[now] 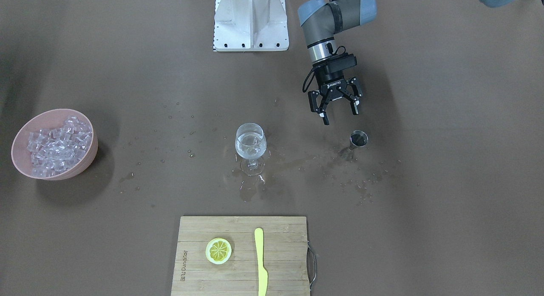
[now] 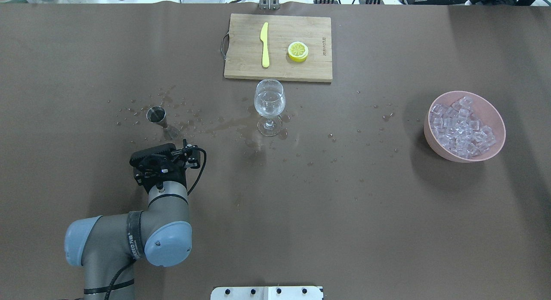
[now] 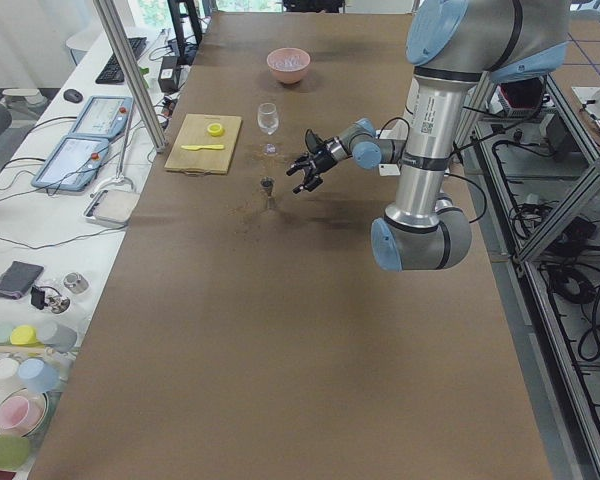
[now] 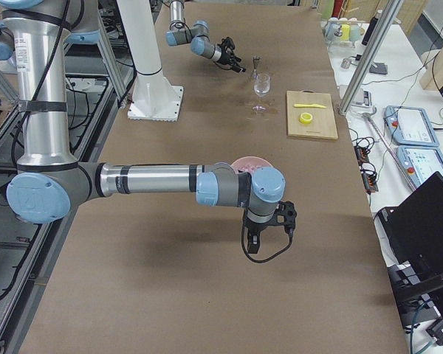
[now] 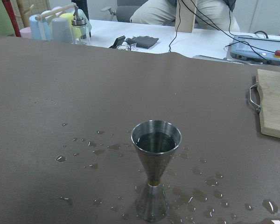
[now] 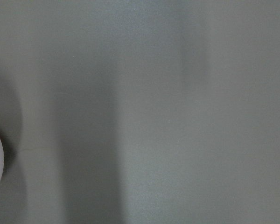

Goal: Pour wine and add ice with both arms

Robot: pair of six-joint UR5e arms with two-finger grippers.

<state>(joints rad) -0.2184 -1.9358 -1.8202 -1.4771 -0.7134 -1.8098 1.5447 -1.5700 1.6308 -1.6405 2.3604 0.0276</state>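
Clear wine (image 5: 156,142) in a steel hourglass jigger (image 5: 153,186).
Your left gripper (image 1: 340,114), spread at its six o'clock overhead, could topple it; right gripper (image 4: 267,230): cannot tell.

Soft, even light over my table (image 1: 425,211). Bowl (image 1: 83,164) shadow falls toward 5 o'clock; ice (image 1: 57,145) glints. Right wrist view blurred, darkest at 9 o'clock.
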